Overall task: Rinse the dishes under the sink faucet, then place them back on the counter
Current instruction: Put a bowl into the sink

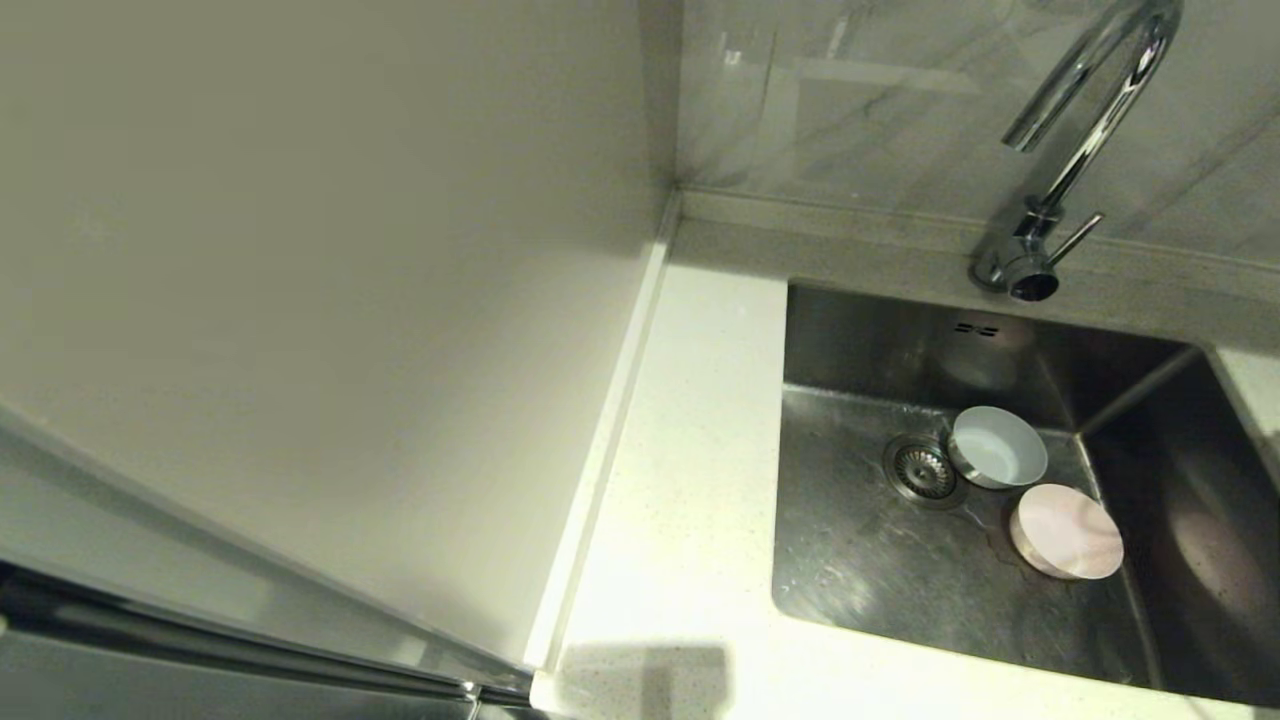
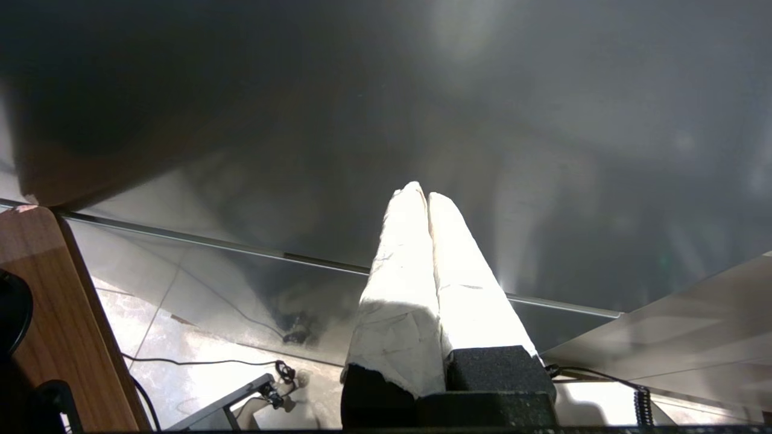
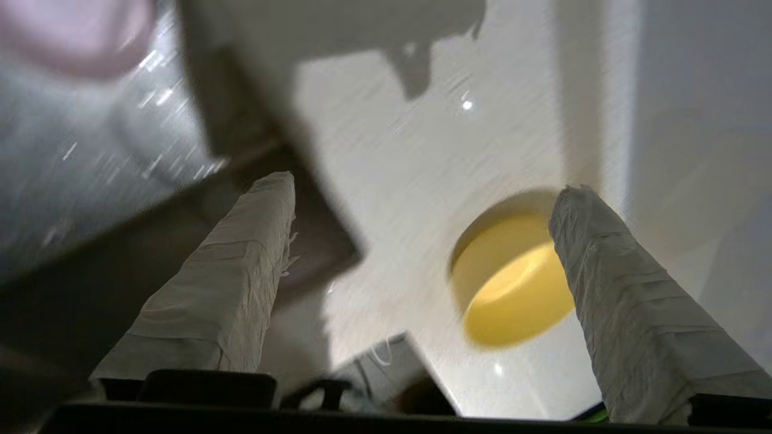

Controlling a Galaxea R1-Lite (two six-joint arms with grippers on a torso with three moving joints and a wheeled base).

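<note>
In the head view the pale blue bowl [image 1: 997, 447] sits open side up in the steel sink [image 1: 860, 560], right beside the drain [image 1: 922, 470]. The pale pink bowl [image 1: 1066, 531] lies open side up just in front of it. The chrome faucet [image 1: 1075, 150] rises behind the sink, and no water shows. In the right wrist view the yellow bowl [image 3: 512, 283] rests open side up on the white counter [image 3: 422, 120]. My right gripper [image 3: 425, 188] hangs open above the counter, one finger [image 3: 609, 283] overlapping the bowl's edge. My left gripper [image 2: 422, 193] is shut and empty, away from the sink.
A tall pale panel [image 1: 300, 250] bounds the counter strip [image 1: 690, 450] on the left, with grey marbled wall tiles [image 1: 880, 100] behind. The left wrist view shows a steel cabinet front [image 2: 301, 120], floor tiles and cables [image 2: 199, 361]. Neither arm appears in the head view.
</note>
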